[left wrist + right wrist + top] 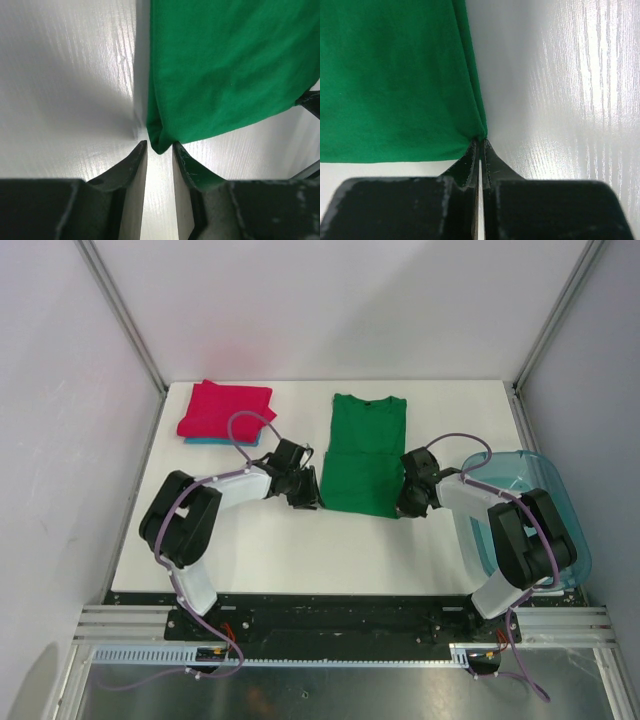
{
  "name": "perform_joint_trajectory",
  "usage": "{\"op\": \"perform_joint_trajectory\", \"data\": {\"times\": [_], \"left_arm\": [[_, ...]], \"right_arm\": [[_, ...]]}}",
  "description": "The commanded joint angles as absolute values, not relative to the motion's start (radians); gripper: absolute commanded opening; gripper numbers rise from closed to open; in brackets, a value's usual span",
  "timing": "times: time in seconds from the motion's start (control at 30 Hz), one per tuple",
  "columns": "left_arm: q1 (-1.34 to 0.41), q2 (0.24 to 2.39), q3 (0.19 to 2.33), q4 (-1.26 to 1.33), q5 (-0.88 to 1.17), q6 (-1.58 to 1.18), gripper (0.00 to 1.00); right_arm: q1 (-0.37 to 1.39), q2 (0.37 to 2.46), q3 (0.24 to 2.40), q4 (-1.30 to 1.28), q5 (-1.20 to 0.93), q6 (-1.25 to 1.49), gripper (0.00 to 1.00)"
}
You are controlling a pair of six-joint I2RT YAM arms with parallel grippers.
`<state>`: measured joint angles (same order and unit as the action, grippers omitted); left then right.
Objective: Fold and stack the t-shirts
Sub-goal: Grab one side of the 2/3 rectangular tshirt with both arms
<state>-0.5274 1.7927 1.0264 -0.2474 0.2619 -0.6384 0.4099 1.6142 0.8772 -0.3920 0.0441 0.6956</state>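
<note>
The green shirt [365, 455] lies flat in the middle of the white table [260, 550], folded long and thin, with its neck at the far end. 2 arms bend at the elbow and reach in to its near corners.

The left gripper [305, 492] is at the near left corner. Its fingers [137, 165] are a little apart, and the tip of the corner sits between them. The right gripper [481, 142] is closed tight on the near right corner.

The red shirt [225, 408] sits folded on the blue shirt [212, 441] at the far left. A see-through bin [560, 510] stands on the right.
</note>
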Motion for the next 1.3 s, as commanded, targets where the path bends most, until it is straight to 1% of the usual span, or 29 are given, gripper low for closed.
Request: {"op": "perform_joint_trajectory", "data": {"times": [0.0,0.17,0.43,0.67,0.9,1.0,1.07,1.13,1.2,1.27], "left_arm": [[-0.532,1.72,1.028,-0.214,0.258,-0.65,0.32],[-0.531,1.726,1.033,-0.213,0.257,-0.659,0.35],[-0.532,1.78,1.038,-0.213,0.229,-0.67,0.36],[-0.541,1.819,1.03,-0.214,0.204,-0.672,0.3],[-0.552,1.832,1.03,-0.213,0.188,-0.673,0.27],[-0.556,1.823,1.024,-0.215,0.182,-0.677,0.24],[-0.56,1.813,1.018,-0.215,0.174,-0.68,0.21],[-0.563,1.804,1.015,-0.216,0.172,-0.683,0.14],[-0.567,1.793,1.011,-0.219,0.173,-0.684,0.05],[-0.571,1.774,0.999,-0.221,0.172,-0.691,0.01]], "right_arm": [[0.408,1.664,0.85,-0.394,0.077,0.681,0.0],[0.408,1.663,0.85,-0.398,0.079,0.68,0.0],[0.409,1.666,0.85,-0.399,0.08,0.681,0.0],[0.411,1.666,0.85,-0.4,0.08,0.681,0.0],[0.412,1.667,0.85,-0.4,0.079,0.682,0.0],[0.413,1.666,0.85,-0.4,0.078,0.681,0.0],[0.413,1.665,0.849,-0.398,0.076,0.681,0.0],[0.413,1.661,0.85,-0.395,0.07,0.68,0.0],[0.416,1.654,0.85,-0.396,0.067,0.679,0.0],[0.42,1.641,0.85,-0.404,0.066,0.677,0.0]]}}
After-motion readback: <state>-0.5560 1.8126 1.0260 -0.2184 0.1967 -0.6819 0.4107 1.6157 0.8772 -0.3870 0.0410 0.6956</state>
